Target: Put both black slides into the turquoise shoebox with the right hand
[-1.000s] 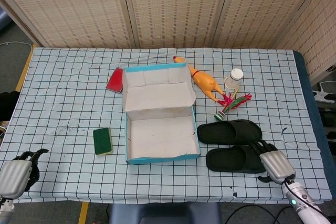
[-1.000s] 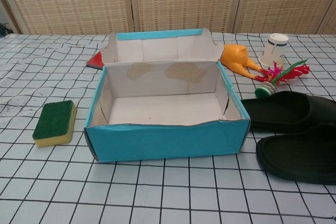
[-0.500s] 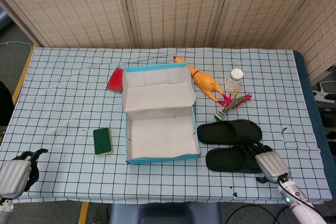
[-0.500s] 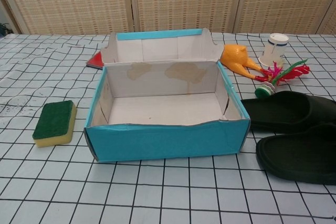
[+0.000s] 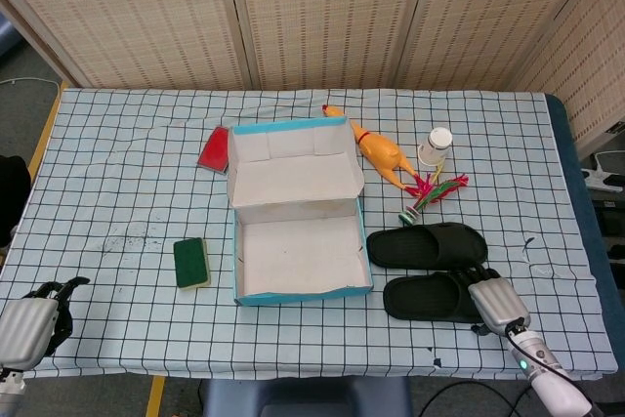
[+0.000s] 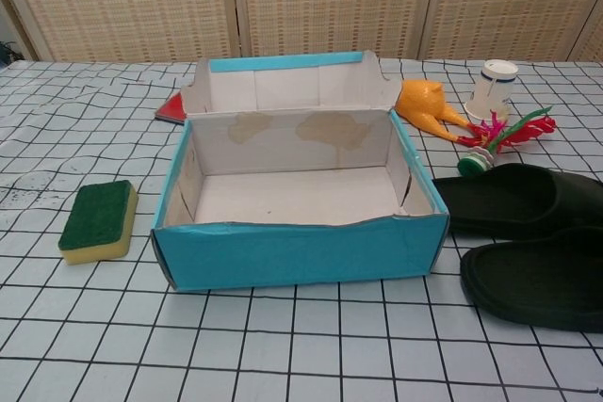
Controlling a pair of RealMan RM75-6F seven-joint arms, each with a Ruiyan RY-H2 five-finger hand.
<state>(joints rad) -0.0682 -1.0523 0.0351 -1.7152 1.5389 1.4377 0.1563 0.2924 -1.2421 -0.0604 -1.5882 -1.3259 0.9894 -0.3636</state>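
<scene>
Change: right robot hand (image 5: 496, 304) is sitting lower than a second ago, while both slides are lying where they were.
Right robot hand: it is resting at the right end of the near black rubber slide (image 5: 434, 297), fingers (image 5: 481, 278) reaching onto that end; whether they are gripping it, I cannot tell.
Far black rubber slide (image 5: 426, 244): lying just behind the near one, close beside the box's right wall.
Turquoise cardboard shoebox (image 5: 237, 245): standing open on the checked desk (image 5: 117, 192), lid folded back, white inside showing.
Left robot hand (image 5: 32, 322): waiting at the desk's front left corner, fingers curled, holding nothing.
Green-and-yellow sponge (image 5: 191, 263): lying left of the box.
</scene>
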